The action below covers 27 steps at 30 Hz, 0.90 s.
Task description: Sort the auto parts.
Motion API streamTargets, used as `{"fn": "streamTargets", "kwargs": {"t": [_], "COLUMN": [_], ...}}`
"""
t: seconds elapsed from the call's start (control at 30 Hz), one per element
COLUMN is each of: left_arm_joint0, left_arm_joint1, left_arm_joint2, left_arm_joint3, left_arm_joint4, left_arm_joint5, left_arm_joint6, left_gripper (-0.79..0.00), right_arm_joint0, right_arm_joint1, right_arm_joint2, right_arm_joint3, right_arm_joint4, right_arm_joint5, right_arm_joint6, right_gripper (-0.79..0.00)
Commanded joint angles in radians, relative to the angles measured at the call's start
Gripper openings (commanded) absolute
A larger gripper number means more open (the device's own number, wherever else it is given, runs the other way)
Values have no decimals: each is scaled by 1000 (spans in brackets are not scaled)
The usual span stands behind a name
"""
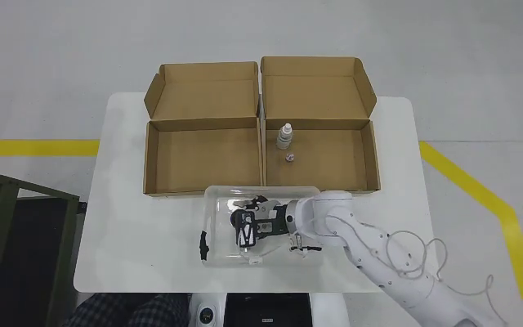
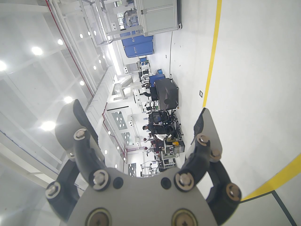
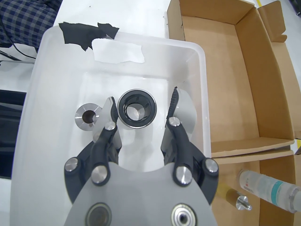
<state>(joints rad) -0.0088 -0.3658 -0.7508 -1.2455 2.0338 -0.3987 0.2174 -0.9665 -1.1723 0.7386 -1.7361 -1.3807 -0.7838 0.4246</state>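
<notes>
- Two auto parts lay in the clear bin [image 3: 202,76]: a black ring [image 3: 137,111] between the spread, empty fingers of the right gripper [image 3: 144,98], and a silver collar [image 3: 87,116] just outside them.
- From above, that gripper hid much of the bin.
- Facing the hall, the left gripper [image 2: 141,109] hung released, grasping nothing.
- Beyond the bin, two cardboard boxes [image 1: 203,159] stood open; the right one held a bottle [image 1: 284,136].
</notes>
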Motion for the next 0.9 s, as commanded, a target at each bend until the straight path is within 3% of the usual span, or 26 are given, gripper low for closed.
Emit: {"fn": "streamTargets", "kwargs": {"t": [0.0, 0.87], "left_arm_joint0": [0, 0], "left_arm_joint1": [0, 0], "left_arm_joint2": [0, 0], "left_arm_joint3": [0, 0], "left_arm_joint4": [0, 0], "left_arm_joint5": [0, 0], "left_arm_joint6": [0, 0], "left_gripper": [0, 0], "right_arm_joint0": [4, 55], "right_arm_joint1": [-2, -43], "right_arm_joint2": [-2, -67], "right_arm_joint3": [16, 174], "right_arm_joint4": [1, 8], "right_arm_joint5": [3, -6], "right_arm_joint6": [-7, -79], "right_gripper": [-299, -329]}}
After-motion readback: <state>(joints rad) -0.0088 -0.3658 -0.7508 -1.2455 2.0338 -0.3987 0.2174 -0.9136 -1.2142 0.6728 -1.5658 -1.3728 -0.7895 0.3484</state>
